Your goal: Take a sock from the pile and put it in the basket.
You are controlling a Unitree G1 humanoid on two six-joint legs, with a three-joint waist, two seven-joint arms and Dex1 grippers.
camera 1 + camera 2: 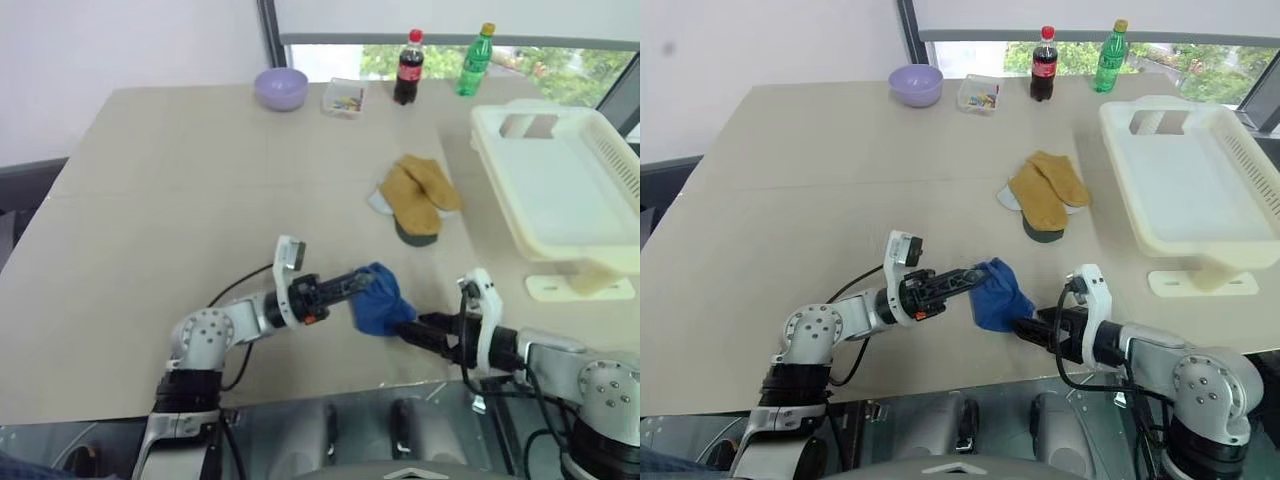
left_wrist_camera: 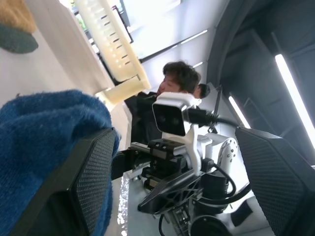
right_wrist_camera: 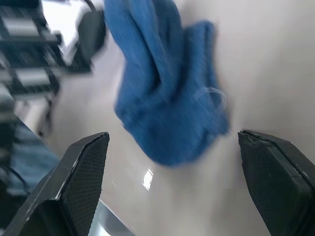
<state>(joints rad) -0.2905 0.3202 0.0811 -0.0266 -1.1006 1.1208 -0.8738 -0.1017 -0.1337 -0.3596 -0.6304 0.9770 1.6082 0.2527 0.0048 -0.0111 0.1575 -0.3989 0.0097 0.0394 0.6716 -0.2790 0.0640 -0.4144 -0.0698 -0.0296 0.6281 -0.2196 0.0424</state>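
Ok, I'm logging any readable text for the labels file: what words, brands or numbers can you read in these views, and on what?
None can be read.
Dark cola bottle: red label, lettering too small to read.
Green bottle: label too small to read.
Clear container: colourful contents, no legible print.
Basket, lilac bowl, blue sock and the sock pile: no markings visible.

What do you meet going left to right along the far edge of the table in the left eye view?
Lilac bowl → small clear box → cola bottle → green bottle.
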